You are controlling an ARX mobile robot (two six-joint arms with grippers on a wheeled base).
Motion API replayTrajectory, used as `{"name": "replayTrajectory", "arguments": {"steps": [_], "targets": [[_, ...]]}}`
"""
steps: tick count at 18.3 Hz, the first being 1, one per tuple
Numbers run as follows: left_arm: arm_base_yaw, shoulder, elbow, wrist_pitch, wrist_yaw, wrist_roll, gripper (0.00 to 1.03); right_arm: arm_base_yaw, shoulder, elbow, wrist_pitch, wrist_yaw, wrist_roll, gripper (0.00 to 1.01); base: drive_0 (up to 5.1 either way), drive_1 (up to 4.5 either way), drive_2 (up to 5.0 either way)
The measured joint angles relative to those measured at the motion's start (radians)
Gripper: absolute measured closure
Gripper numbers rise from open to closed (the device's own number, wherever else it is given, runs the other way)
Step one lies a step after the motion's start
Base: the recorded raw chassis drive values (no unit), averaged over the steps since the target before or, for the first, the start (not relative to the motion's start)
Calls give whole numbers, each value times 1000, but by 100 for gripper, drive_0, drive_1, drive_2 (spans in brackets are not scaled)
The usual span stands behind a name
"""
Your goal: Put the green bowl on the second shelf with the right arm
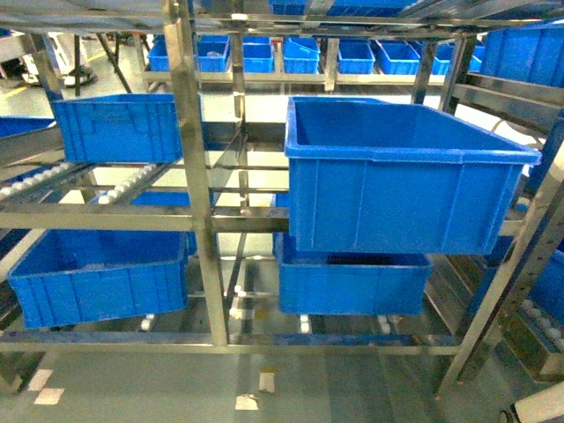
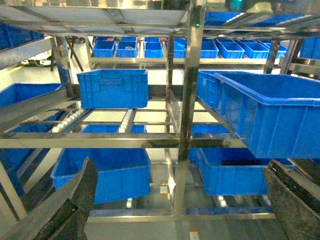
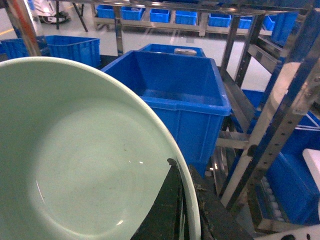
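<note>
While the right gripper [image 3: 182,210] pinches the rim of the green bowl [image 3: 75,165], one dark finger inside and one outside the wall, the bowl fills the lower left of the wrist view with its hollow facing the camera. Ahead of it, beyond the bowl's far edge, the big blue crate [image 3: 175,97] stands on the second shelf [image 1: 247,220], a steel post [image 3: 270,135] to its right. The left gripper [image 2: 175,210] holds nothing, its fingers [image 2: 70,205] spread wide toward the rack.
</note>
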Motion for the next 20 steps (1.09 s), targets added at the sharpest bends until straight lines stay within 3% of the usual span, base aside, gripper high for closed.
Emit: {"name": "replayTrajectory", "arguments": {"steps": [2,20], "targets": [[0,0,0,1,1,0,5,-1,1,0,-4,-3,0,99,-494,247,247],[0,0,0,2,3,0,5,0,-1,0,-3,-3,0,99,-4,420,-428]]}}
